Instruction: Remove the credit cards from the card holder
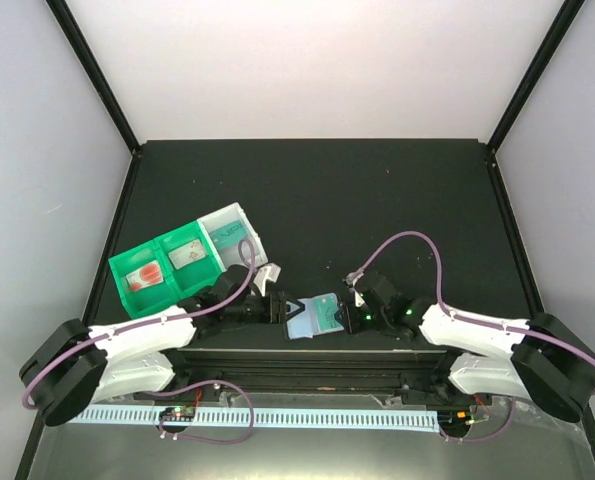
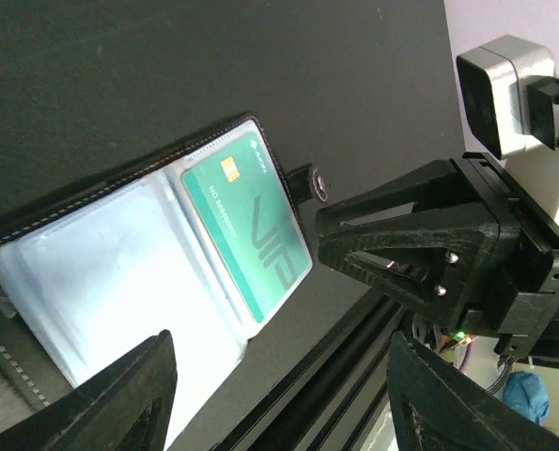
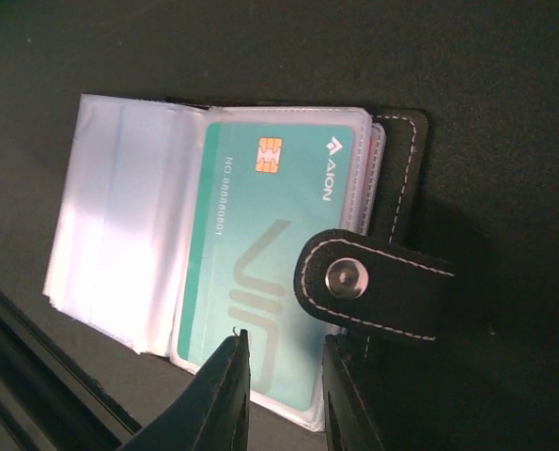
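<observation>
The card holder (image 1: pixel 299 324) lies open and flat near the table's front edge, between my two grippers. It has a black stitched cover and clear sleeves (image 3: pixel 119 207). A teal credit card (image 3: pixel 251 254) with a gold chip sits in its right-hand sleeve, also seen as the teal card (image 2: pixel 246 230). A black snap strap (image 3: pixel 373 282) lies across the card's right edge. My left gripper (image 2: pixel 279 399) stands wide open at the holder's left side, with nothing between its jaws. My right gripper (image 3: pixel 287 399) hovers over the teal card's near edge, its jaws a narrow gap apart and holding nothing.
A green two-compartment tray (image 1: pixel 127 283) stands at the left, with something whitish and red-printed in its left compartment. A white bin (image 1: pixel 239 214) adjoins it. The table's black front rail (image 2: pixel 354 376) runs just below the holder. The right gripper's fingers (image 2: pixel 392 249) reach in close to the holder.
</observation>
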{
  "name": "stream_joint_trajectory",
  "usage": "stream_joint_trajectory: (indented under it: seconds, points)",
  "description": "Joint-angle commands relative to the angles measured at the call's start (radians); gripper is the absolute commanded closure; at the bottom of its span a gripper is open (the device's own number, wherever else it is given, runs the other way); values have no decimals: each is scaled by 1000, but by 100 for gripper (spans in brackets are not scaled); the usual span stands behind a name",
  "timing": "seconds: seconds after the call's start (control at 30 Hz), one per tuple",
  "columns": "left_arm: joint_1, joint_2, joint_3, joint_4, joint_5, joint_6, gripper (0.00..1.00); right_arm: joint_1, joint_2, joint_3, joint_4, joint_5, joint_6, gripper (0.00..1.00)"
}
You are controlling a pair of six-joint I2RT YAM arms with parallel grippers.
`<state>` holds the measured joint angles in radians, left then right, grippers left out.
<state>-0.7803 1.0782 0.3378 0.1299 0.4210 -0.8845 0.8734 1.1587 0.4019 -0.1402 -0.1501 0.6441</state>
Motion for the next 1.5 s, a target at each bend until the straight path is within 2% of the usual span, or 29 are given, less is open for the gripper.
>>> stream_joint_trajectory:
  seconds: [0.0,0.27,0.43,0.6,0.8,1.1,1.33,1.47]
  points:
    - [-34,47,3,100,-16,-33,38,-1,28,12,57,26,-7,79]
    - [-72,70,-12,128,-50,-49,43,-1,89,5,107,8,-4,87]
    - [-73,74,-21,99,-129,-37,48,-1,133,2,117,-5,10,88]
    - [-76,77,-57,156,-129,-68,50,1,164,-7,132,-60,36,89]
    - [-83,90,-85,197,-151,-91,53,2,145,-35,176,-111,94,89]
    - [-96,110,-94,251,-147,-121,55,2,50,-43,110,-42,105,89]
    - [-118,168,-85,300,-146,-141,56,2,107,-57,152,-73,105,89]
    - [-140,210,-80,327,-152,-160,58,5,146,-72,179,-92,113,96]
